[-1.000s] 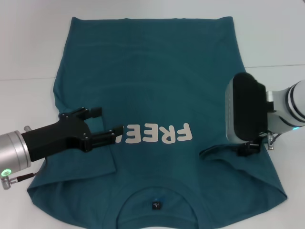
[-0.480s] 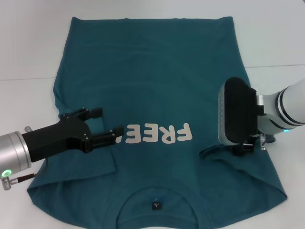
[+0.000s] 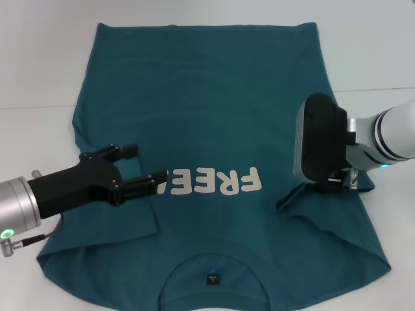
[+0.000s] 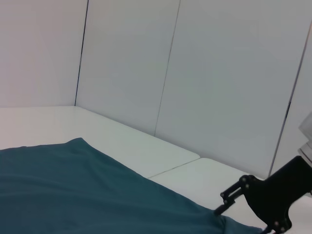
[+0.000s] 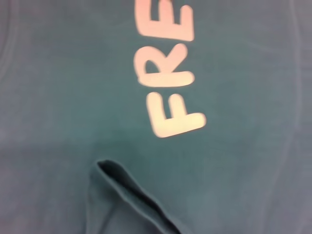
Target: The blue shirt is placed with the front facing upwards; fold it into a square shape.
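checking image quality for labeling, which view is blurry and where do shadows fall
Right wrist view: the white lettering on the blue shirt is soft. Head view: sharp, even light, faint shadow beneath the left gripper and right gripper. Left wrist view: mostly pale wall, no glare.

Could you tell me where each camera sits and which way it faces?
Head view: on the robot's head, looking down at the blue shirt; shows the left gripper open over it and the right gripper at the folded sleeve.
Left wrist view: looks low across the shirt to the walls; a black gripper shows.
Right wrist view: close on the shirt; no fingers show.
Head and right wrist views share the FREE lettering.
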